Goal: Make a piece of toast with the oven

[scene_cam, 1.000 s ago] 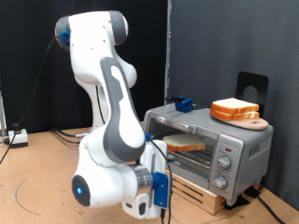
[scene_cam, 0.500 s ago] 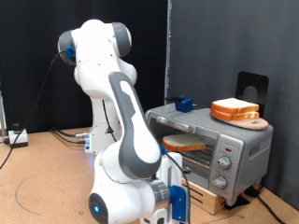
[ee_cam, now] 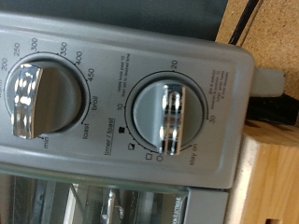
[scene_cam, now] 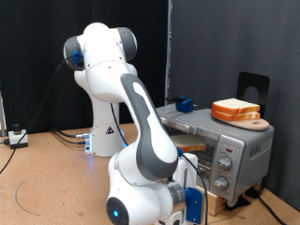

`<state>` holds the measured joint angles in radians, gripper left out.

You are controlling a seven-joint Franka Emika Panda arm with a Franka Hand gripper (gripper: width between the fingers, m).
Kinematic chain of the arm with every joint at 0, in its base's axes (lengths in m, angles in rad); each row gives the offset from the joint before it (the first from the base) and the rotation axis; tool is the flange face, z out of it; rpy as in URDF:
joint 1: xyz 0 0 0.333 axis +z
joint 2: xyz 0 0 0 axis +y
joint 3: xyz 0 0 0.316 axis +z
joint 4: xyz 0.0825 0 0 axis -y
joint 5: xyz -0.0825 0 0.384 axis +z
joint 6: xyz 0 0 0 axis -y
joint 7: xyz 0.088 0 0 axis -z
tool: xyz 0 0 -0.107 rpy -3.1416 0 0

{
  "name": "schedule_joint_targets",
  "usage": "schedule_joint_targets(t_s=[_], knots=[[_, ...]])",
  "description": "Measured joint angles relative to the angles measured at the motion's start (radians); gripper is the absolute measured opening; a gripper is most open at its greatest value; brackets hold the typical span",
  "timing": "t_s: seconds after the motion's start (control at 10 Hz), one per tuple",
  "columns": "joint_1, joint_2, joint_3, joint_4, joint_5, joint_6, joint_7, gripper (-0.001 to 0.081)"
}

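Knobs fill what my tool's camera sees: two round silver dials on the grey control panel of the oven (ee_cam: 121, 56), close in front of my tool. One is the temperature dial (ee_cam: 42, 98), ringed with numbers and the words toast and broil; the other is the timer dial (ee_cam: 168, 117), marked timer and toast, with numbers around its edge. Each has a raised chrome bar across its face. Beside the panel I see a strip of the oven's glass door (ee_cam: 84, 207) with wire behind it.

My tool (scene_cam: 194, 208) sits low at the exterior view's bottom, just in front of the oven's knob panel. My own arm and a blue part on the wrist cover the fingers, and they do not show in the wrist view, so I cannot tell whether my tool is open or closed. Nothing shows between the fingers.

Just past my tool, inside the oven (scene_cam: 246, 142), the piece of toast (scene_cam: 190, 142) lies flat on the rack behind the glass, partly hidden by my arm. On top of the oven, further off, a stack of bread slices (scene_cam: 235, 110) rests on a round wooden board (scene_cam: 260, 124), and a small blue object (scene_cam: 183, 103) sits on the roof's far side. The oven stands on a wooden crate (scene_cam: 214, 201) on the brown desk (scene_cam: 47, 178). My white arm base (scene_cam: 105, 136) stands well behind.
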<state>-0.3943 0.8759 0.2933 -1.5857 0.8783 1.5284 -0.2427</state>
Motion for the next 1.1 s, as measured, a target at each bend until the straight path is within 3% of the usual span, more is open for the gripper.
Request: schedule_joint_targets(t_s=[0.6, 1.1], knots=[[0.036, 0.000, 0.013, -0.021, -0.005, 0.003, -0.014, 0.0810], [0.069, 0.001, 0.039, -0.062, 0.018, 0.080, -0.022, 0.0810]])
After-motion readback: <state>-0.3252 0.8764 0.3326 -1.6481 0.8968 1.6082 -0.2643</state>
